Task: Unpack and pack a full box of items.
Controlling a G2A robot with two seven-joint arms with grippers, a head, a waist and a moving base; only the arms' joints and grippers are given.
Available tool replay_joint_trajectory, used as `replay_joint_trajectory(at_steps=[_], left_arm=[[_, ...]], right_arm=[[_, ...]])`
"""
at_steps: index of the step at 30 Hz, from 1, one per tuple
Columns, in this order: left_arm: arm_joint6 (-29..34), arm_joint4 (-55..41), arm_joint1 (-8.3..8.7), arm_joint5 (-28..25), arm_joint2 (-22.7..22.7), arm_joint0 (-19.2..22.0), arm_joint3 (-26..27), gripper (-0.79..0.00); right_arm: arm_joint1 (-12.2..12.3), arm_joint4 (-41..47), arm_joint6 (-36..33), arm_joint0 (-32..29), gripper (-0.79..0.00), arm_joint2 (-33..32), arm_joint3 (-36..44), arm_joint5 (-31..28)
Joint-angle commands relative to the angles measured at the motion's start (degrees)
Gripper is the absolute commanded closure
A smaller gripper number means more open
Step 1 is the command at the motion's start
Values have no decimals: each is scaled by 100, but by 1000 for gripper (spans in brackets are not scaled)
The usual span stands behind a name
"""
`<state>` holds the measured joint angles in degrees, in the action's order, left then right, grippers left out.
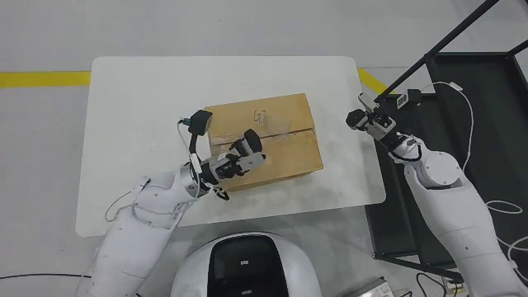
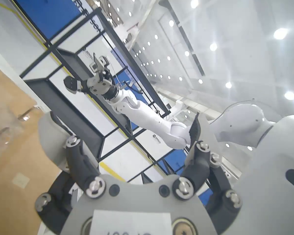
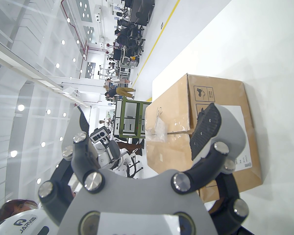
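We see a grey floor [image 1: 247, 8] with a yellow line [image 1: 41, 78] at left, a black rack [image 1: 495, 132] at right, and round ceiling lights [image 2: 280, 33].

Handwritten mark [image 1: 261, 116] atop the cardboard box [image 1: 289, 144]; handling pictograms [image 3: 204, 93] and white label [image 3: 247, 147] on its side.

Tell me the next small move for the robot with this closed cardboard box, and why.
Probably draw the left gripper back to the left, off the cardboard box. The box is shut, and the open left gripper sits over the near flap, while the right gripper, also open, hangs beyond the white table's edge.
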<state>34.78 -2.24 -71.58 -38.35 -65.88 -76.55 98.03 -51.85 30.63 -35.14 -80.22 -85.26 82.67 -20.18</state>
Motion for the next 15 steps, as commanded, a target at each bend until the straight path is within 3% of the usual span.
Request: replay_joint_trajectory(at_steps=[1,6,15], left_arm=[[-231,67,52,-28,-338,-330,225,-785],[-726,60,116,-148,-826,-837,446,-785],[-1675,-414,150,-368,-1441,-1478,259,-785]], right_arm=[[0,0,0,0,-785,0,0,0],[0,0,0,0,-785,0,0,0],[0,0,0,0,-785,0,0,0]])
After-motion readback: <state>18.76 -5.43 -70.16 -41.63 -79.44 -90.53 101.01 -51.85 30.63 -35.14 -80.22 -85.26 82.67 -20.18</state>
